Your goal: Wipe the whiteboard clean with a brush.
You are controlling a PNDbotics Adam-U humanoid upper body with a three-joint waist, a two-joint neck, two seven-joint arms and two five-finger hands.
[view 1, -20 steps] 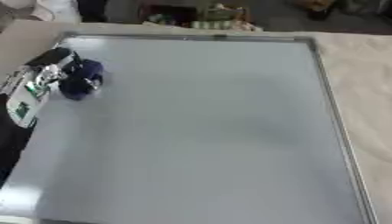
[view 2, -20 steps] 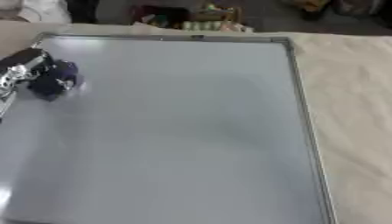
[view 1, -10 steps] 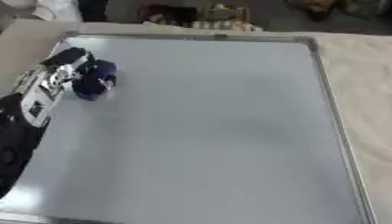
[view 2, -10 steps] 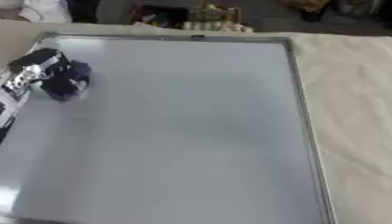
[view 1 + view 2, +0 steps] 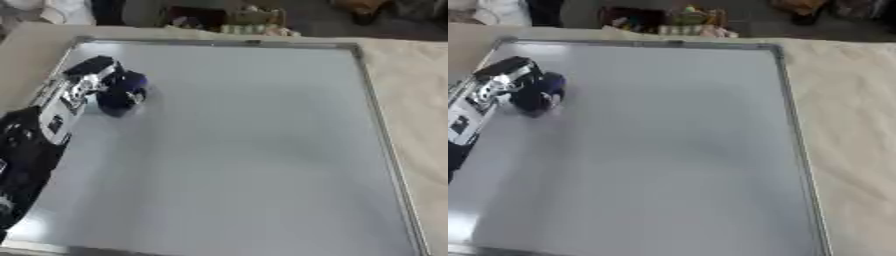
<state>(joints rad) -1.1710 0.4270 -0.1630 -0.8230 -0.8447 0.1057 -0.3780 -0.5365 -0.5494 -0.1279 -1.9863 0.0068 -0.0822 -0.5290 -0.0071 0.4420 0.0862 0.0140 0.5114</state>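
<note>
While the left hand (image 5: 87, 80) reaches in from the left edge, fingers curled round the dark blue brush (image 5: 121, 93), brush sits on the whiteboard (image 5: 245, 150), upper-left area, just right of hand.

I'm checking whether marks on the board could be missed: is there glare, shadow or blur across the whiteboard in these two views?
Left eye view: soft all over, the whiteboard mostly grey with bright glare at its lower-left corner; the left hand and dark blue brush are smeared. Right eye view: a faint darker patch mid-board, equally soft; no marks discernible.
</note>
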